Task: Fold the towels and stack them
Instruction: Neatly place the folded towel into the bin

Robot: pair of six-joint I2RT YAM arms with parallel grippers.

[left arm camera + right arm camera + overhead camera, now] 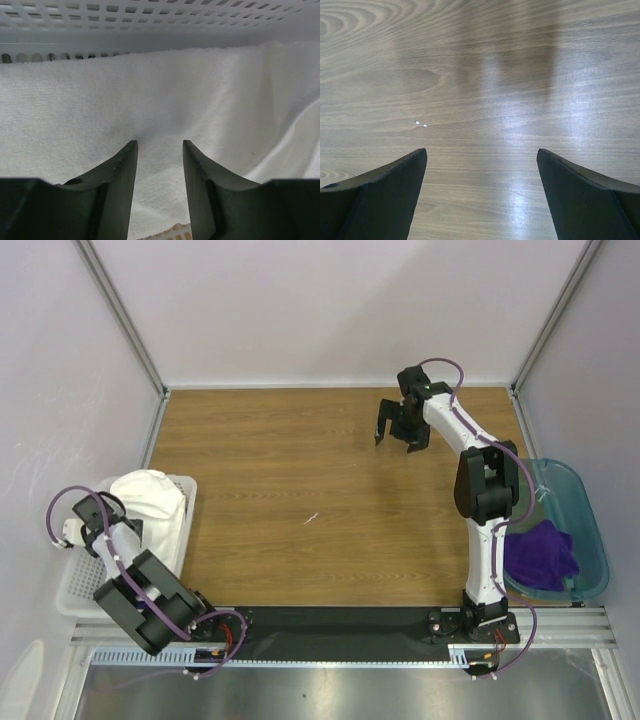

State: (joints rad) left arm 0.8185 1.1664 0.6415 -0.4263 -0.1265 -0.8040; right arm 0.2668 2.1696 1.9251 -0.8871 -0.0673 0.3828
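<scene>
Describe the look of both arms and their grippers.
The left arm and right arm look alike: white links, bulky black joint housings, a purple cable looping alongside each. The left gripper and right gripper each carry two dark, curved, tapering fingers. No markings visible.

The right gripper (481,151) hangs over a wooden table (480,60); its two dark fingers (385,195) stand wide apart at the lower corners, nothing between them; bare wood grain fills the gap; two tiny white specks (421,123) lie on the wood just beyond the left fingertip; two soft shadows (520,55) fall farther out; a pale sheen (520,200) marks the near boards.
</scene>
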